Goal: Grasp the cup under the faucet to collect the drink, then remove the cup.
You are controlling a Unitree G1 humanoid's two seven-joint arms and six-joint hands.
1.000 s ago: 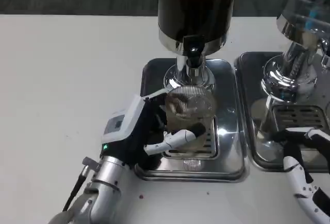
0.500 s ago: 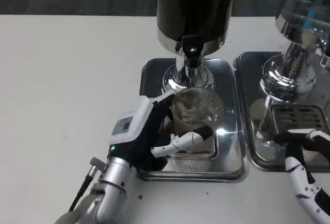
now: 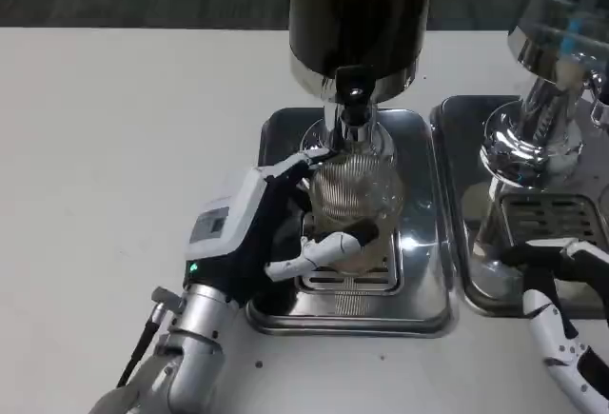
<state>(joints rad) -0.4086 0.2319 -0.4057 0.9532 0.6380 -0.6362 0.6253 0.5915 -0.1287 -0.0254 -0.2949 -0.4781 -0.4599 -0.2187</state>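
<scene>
The left hand (image 3: 271, 233) has its fingers around the cup (image 3: 354, 200) under the faucet (image 3: 354, 100). The right hand (image 3: 561, 290) sits near the right tray (image 3: 457, 195); whether its fingers hold anything is hard to tell.

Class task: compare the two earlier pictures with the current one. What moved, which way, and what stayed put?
The left hand has opened its fingers slightly around the clear cup under the faucet. The right hand, the drip tray and the dispenser stayed put.
</scene>
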